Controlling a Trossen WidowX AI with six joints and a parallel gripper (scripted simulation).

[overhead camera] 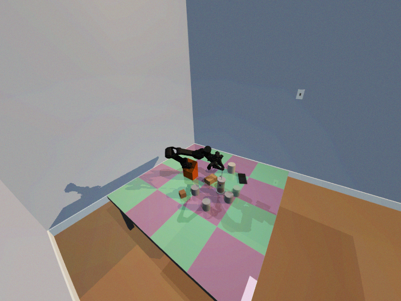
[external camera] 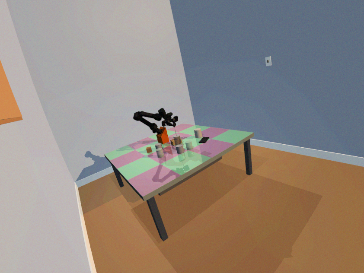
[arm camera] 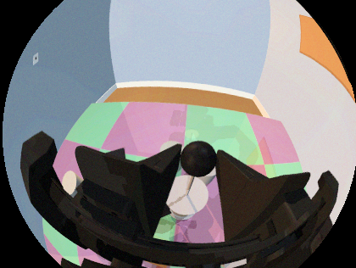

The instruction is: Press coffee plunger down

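Bright, uneven light casts distinct shadows; the wrist view bends strongly at its edges.
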